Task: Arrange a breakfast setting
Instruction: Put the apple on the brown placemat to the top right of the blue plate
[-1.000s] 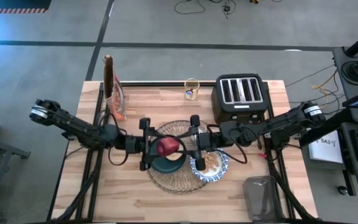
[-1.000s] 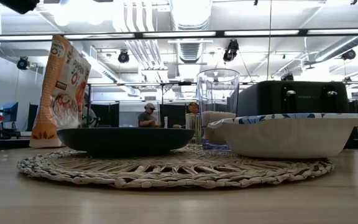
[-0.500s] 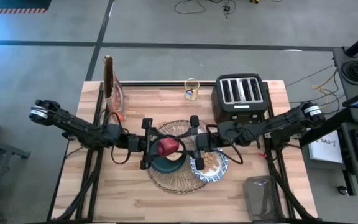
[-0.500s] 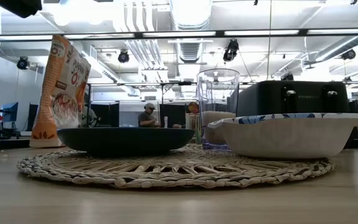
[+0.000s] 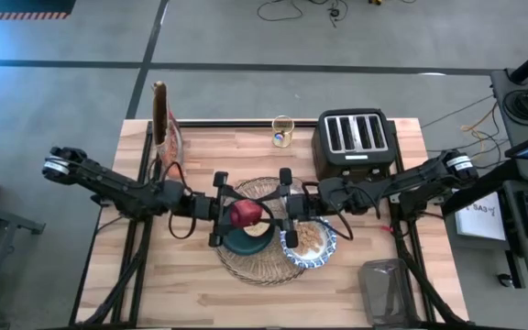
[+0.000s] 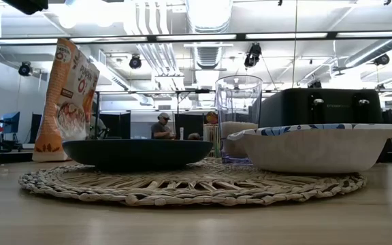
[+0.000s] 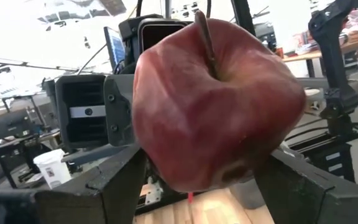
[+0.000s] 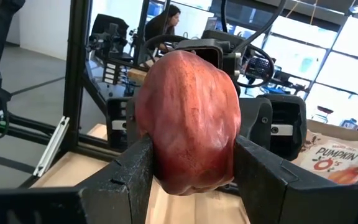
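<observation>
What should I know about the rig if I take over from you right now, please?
Right gripper: shut on the dark-red fruit, held in the air above the plate.
Left gripper: at the same fruit from the opposite side, mid-handover by the look of it.
Done: teal plate with bread ring and patterned bowl sit on the wicker placemat.
Left: set the fruit down; the glass already stands on the mat, behind the bowl.
</observation>
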Robot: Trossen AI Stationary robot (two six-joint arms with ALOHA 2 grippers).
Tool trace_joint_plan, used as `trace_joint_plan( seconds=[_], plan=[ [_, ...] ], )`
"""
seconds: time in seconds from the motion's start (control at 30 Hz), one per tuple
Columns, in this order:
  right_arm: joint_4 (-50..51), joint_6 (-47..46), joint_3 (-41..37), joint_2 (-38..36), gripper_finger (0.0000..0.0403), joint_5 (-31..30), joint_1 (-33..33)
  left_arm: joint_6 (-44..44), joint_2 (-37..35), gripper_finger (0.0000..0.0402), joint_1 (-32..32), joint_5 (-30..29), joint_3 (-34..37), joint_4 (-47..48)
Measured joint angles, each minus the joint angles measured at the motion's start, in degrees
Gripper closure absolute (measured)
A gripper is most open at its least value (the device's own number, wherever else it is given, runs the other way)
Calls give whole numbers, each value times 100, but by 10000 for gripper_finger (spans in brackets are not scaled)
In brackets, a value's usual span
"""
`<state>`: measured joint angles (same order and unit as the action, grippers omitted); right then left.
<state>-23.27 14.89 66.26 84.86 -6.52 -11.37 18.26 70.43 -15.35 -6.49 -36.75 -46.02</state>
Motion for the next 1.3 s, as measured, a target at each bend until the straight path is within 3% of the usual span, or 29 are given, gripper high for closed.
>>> trace_joint_plan(
  seconds=[0.17, 0.5, 0.63, 0.73, 0.97, 1.3],
  plan=[
    [7, -118, 0, 0, 225, 2, 38, 51, -4, 138, 47, 23, 2, -54],
    [-9, -312, 14, 46, 225, 23, 39, 983, 15, 140, 80, 71, 13, -428],
    [-4, -425, 11, 46, 223, 30, 39, 952, 15, 168, 116, 107, 15, -433],
    [13, -447, 7, 44, 211, 28, 37, 890, 15, 199, 126, 121, 17, -420],
    [88, -555, -2, -15, 171, 33, 30, 784, -15, 203, 137, 112, 20, -284],
    [1845, -1204, -42, -750, 144, -416, 47, 611, -222, 212, 134, -199, -37, -72]
  ],
)
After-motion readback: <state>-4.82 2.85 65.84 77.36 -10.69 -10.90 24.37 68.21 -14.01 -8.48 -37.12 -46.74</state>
